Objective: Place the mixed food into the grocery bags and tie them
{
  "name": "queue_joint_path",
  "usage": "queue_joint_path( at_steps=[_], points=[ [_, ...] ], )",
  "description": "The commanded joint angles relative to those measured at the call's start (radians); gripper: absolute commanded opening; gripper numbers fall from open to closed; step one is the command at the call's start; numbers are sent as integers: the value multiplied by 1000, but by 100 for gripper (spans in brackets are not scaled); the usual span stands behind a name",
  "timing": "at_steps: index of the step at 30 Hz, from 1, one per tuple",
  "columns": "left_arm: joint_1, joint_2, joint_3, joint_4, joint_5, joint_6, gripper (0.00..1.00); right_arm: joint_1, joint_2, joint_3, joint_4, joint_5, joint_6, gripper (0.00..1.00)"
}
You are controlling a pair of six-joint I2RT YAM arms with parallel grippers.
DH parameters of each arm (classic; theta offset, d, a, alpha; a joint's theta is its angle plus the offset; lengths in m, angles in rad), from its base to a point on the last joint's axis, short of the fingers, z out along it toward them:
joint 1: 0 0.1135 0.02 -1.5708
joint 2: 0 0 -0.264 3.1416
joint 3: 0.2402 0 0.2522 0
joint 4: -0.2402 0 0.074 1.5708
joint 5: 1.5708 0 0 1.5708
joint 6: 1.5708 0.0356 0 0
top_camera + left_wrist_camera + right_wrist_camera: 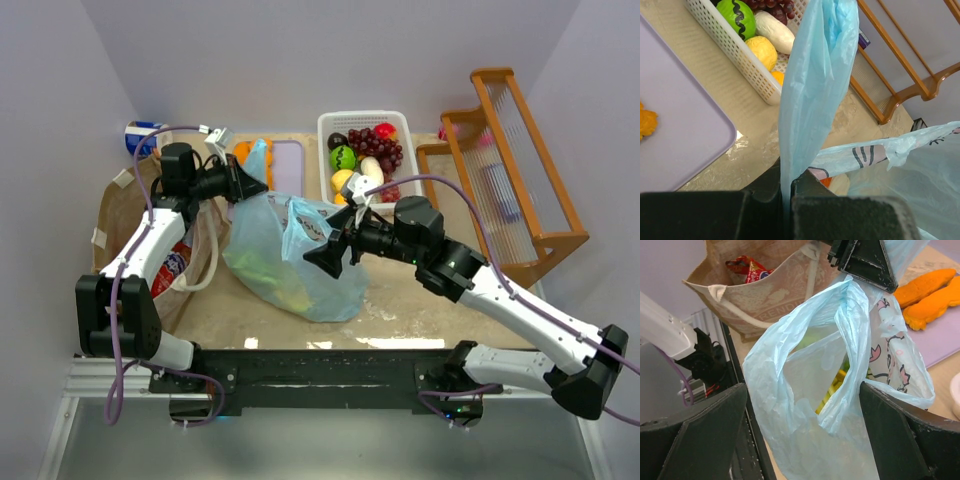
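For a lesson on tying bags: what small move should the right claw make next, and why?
Probably ease forward and shut on the free handle of the bag. The left claw pinches one handle taut, while the right claw gapes open before the other.

The left fingers [248, 184] pinch the blue bag [290, 270] handle.
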Motion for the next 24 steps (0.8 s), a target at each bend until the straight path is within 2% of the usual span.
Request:
queue_joint_path(
  at_steps=[1, 2, 4, 5, 8, 10, 13, 15, 16, 20, 24],
  points=[
    [4, -14, -7, 32, 0, -7, 0, 32, 30, 62, 6, 116, -13, 92],
    [2, -14, -7, 32, -2, -6, 0, 36, 36, 65, 6, 125, -10, 83],
    [-2, -14, -7, 30, -3, -3, 0, 42, 48, 68, 6, 128, -5, 73],
    [-5, -14, -7, 30, -5, -3, 0, 44, 56, 64, 12, 131, -2, 62],
    [-12, -16, -5, 27, -2, 0, 0, 44, 67, 53, 34, 143, 7, 43],
    [-16, -22, -4, 29, 7, 8, 0, 44, 67, 30, 60, 153, 13, 34],
    [-34, -34, -1, 26, 27, 37, 0, 44, 64, -1, 107, 154, 9, 14],
    [-54, -33, 22, -32, 53, 92, 0, 44, 58, -21, 181, 125, -7, 7],
    [-82, -21, 35, -61, 57, 117, 0, 44, 55, -36, 195, 110, -22, 0],
    [-145, 22, 88, -206, 86, 209, 0, 42, 56, -79, 294, -19, -129, 0],
    [-159, 27, 107, -250, 150, 253, 0, 39, 53, -111, 347, -99, -263, 0]
  ],
)
